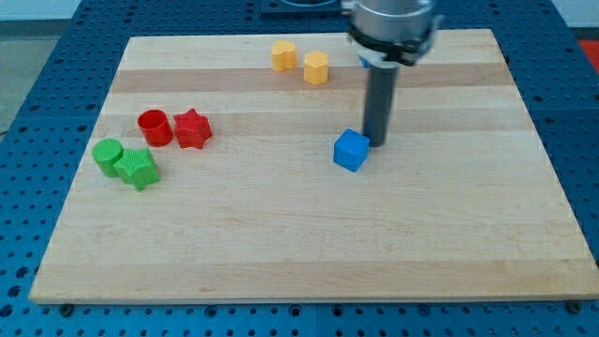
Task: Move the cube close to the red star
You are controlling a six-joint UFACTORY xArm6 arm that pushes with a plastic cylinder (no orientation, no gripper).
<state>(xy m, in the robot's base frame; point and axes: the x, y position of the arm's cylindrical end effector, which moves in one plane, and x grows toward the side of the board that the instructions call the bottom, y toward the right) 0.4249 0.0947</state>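
A blue cube (351,150) lies near the middle of the wooden board (309,243). A red star (192,129) lies at the view's left, far from the cube, with a red cylinder (153,126) touching its left side. My tip (376,142) stands just to the right of the cube and slightly above it in the view, touching or almost touching its upper right corner.
A green cylinder (109,156) and a green star (138,168) lie at the far left, below the red blocks. Two yellow blocks (284,55) (316,67) lie near the top edge. The arm's body (391,28) hangs over the top right.
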